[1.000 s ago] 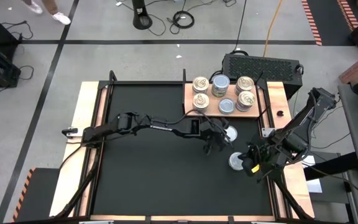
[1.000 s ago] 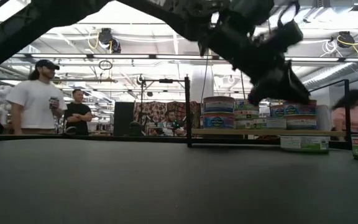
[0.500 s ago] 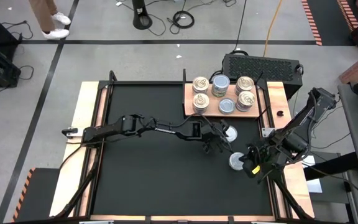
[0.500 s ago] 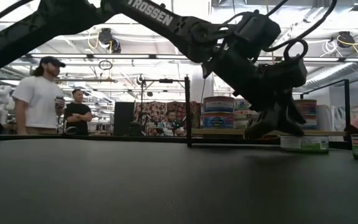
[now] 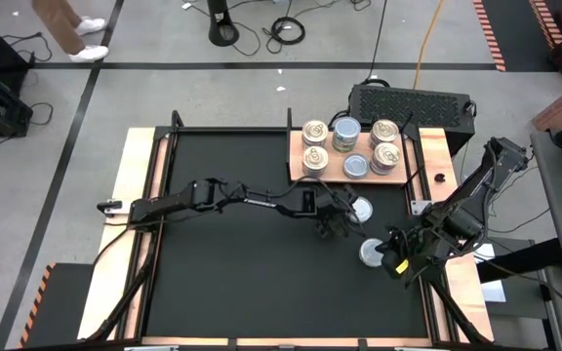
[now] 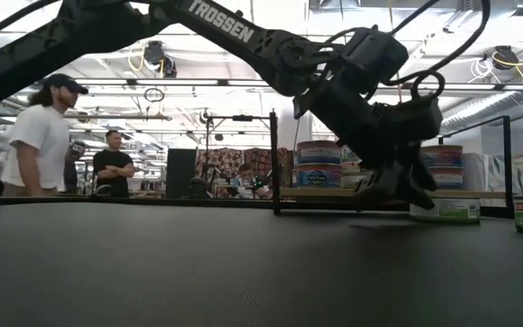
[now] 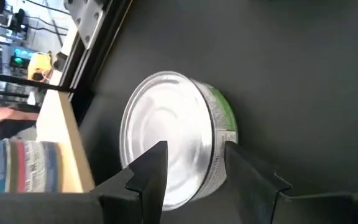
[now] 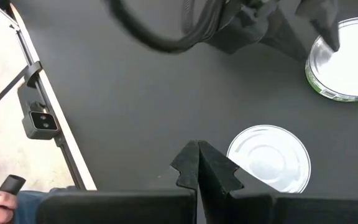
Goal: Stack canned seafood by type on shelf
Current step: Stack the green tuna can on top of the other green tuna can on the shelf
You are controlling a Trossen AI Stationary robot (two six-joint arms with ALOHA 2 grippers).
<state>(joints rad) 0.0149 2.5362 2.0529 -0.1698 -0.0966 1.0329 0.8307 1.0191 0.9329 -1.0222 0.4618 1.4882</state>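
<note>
Behind black table [image 5: 232, 273], 2 bystanders [image 6: 39, 136].

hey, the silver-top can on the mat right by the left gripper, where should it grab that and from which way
Grip the silver-top can across its short round side wall, on opposite sides, coming down from above. It lies flat on the black mat, lid up, near the shelf, so the lid gives no hold. The left gripper is open and already close over it, though it probably needs opening wider.
</note>
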